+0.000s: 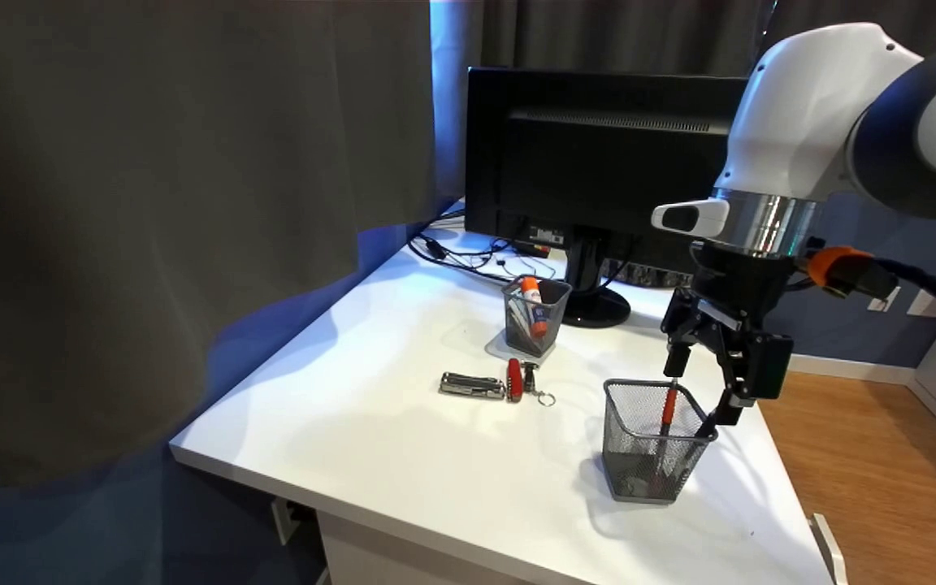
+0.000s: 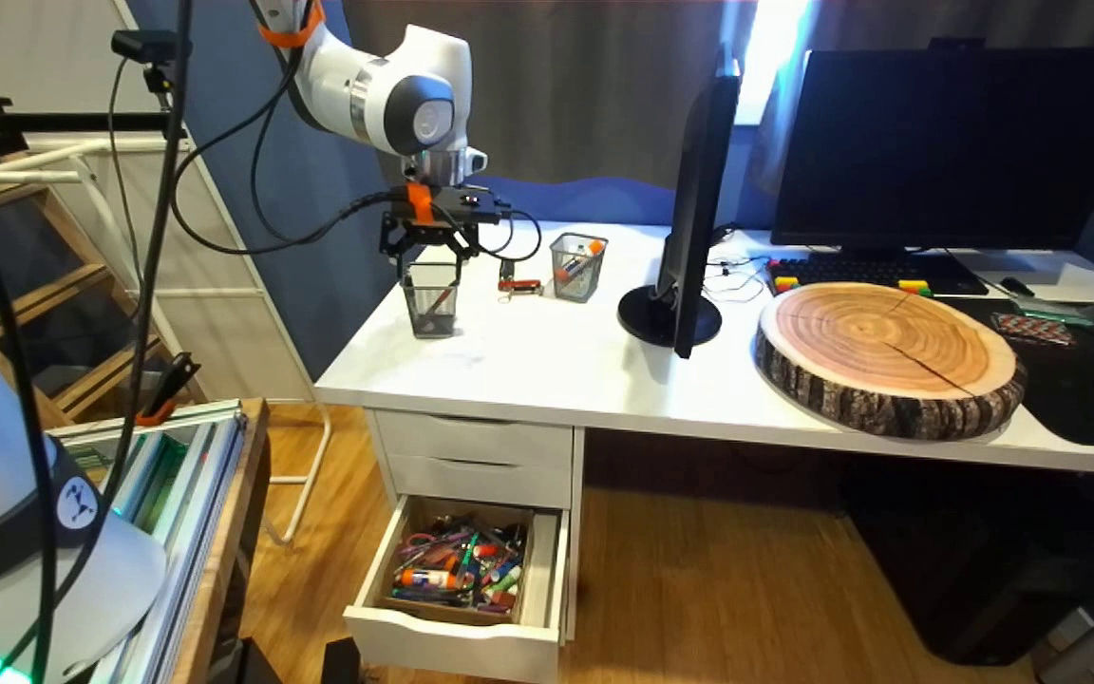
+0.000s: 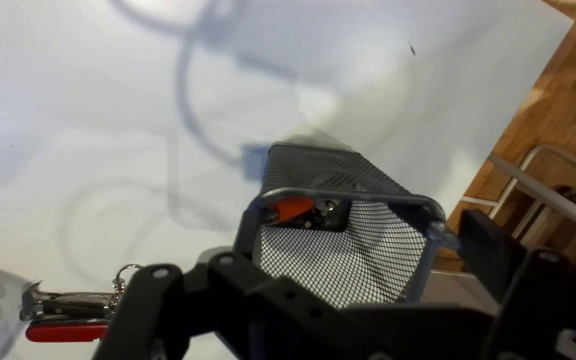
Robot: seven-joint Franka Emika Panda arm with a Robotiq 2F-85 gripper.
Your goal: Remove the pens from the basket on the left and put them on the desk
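Observation:
The grey mesh basket (image 1: 639, 463) stands upright near the corner of the white desk (image 1: 370, 463). It also shows in an exterior view (image 2: 433, 323) and in the wrist view (image 3: 313, 167). A red-orange and black pen (image 1: 669, 406) leans inside it; its red part shows in the wrist view (image 3: 293, 207). A dark pen (image 1: 708, 422) leans at a corner, its clear end (image 3: 443, 235) over the rim. My gripper (image 1: 702, 386) is open and empty, low over the basket, its fingers apart. One fingertip is close to the dark pen's end; contact is unclear.
A second mesh cup (image 1: 525, 333) with an orange glue stick (image 1: 533, 301) stands before the monitor (image 1: 598, 162). A silver multitool (image 1: 472, 385) and a red pocket knife (image 1: 514, 379) lie between. A drawer (image 2: 471, 636) stands open below the desk.

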